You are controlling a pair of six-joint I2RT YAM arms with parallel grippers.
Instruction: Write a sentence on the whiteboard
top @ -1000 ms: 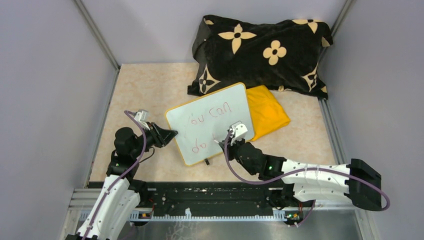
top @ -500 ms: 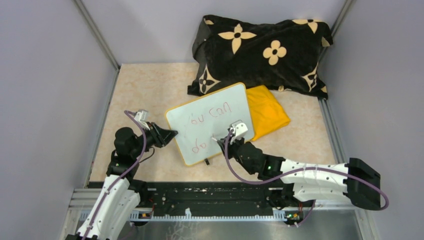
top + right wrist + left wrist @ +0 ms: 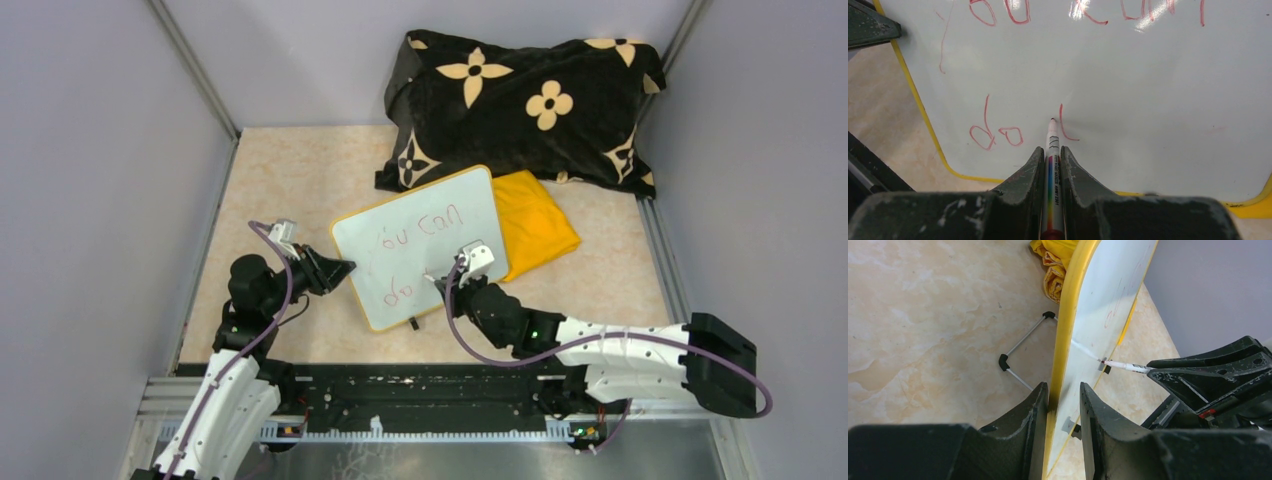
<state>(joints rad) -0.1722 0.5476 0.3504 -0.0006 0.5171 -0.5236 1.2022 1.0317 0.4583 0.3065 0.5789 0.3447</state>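
Operator: Edges, top camera: the whiteboard sits mid-table and skewed. Its right edge lies over the yellow cloth, and its far corner is up against the black flowered pillow. I have bare table to the left and far left. Grey walls close in on both sides.

Observer: Arms?

Operator: My left gripper is at the board's left edge. The right gripper is over the lower part of the board, beside the second line of the sentence. The top line reads "You can", the lower one "do".

Observer: Left wrist view?

Operator: Left fingers are narrowed onto the yellow rim, one on each face, so I hold the board by its edge. Beige marbled tabletop shows behind the back face, where a thin wire leg with black corners rests. The marker comes in from the right, and its tip meets its own reflection on the white face.

Observer: Right wrist?

Operator: Right fingers are pinched tight on the marker barrel. The tip points away from me, just left of a short hooked red stroke after "do". The rim curves round the near-left corner below the writing. Blank white lies open to the right of the stroke. Glare washes over part of the top line.
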